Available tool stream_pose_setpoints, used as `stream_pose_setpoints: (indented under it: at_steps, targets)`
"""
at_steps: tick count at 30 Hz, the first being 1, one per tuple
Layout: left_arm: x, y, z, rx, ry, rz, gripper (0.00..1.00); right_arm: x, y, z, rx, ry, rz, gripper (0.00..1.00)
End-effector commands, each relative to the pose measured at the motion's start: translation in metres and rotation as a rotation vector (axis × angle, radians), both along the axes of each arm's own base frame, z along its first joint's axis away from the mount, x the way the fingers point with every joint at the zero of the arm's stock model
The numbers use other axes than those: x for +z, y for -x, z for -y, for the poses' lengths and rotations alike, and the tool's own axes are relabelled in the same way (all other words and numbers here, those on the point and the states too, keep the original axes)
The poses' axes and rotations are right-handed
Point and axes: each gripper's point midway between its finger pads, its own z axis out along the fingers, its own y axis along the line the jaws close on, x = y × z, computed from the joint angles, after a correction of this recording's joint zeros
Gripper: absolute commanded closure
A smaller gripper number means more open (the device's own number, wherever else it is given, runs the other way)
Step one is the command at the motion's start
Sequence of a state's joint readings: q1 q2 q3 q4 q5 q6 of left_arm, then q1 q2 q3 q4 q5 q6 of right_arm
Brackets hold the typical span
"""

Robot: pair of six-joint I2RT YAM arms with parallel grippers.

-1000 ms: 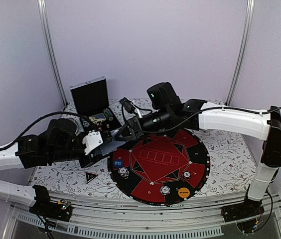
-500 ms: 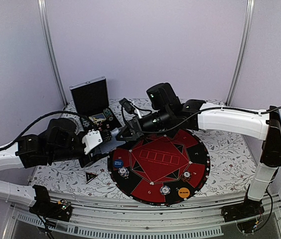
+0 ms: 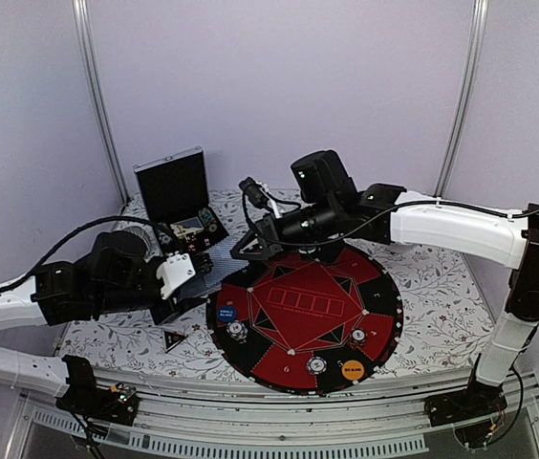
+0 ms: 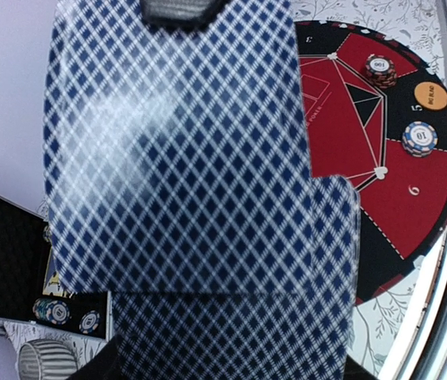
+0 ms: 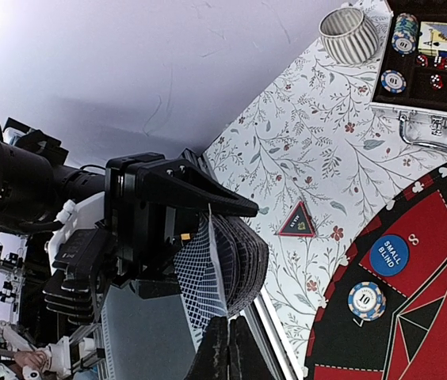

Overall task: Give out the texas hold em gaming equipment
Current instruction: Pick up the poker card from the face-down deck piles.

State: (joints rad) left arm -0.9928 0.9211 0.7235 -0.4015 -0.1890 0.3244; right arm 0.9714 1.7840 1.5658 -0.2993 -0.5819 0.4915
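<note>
My left pincer [image 5: 201,223] is clamping the deck [image 5: 239,253] above the table's left half, just off the left rim of the mat [image 3: 384,287]. My right pincer [image 5: 223,348] is pinching one card [image 4: 168,150] shut at its edge. Thin, glossy and bendy, it is probably needing a light, flat pull.

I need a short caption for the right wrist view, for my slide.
Right jaws pinch one card at the deck that the left jaws hold.

Robot lab booth: plain lilac backdrop [image 3: 279,86], metal frame posts [image 3: 98,96], floral-cloth table [image 3: 441,287].
</note>
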Motion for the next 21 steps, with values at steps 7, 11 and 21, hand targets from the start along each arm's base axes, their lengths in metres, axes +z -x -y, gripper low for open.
stream_pose_setpoints:
  at_steps: [7,11,21]
  targets:
    - [-0.002,-0.007,-0.009,0.071,0.058,-0.002,0.45,0.044,-0.012,0.022,-0.079,-0.059,0.119,0.98]
    - [-0.005,-0.008,-0.012,0.097,0.065,-0.009,0.45,0.053,-0.015,0.03,-0.114,-0.083,0.144,0.98]
    - [-0.004,-0.014,-0.034,0.201,0.07,0.032,0.44,0.026,-0.039,0.088,-0.301,-0.017,0.165,0.98]
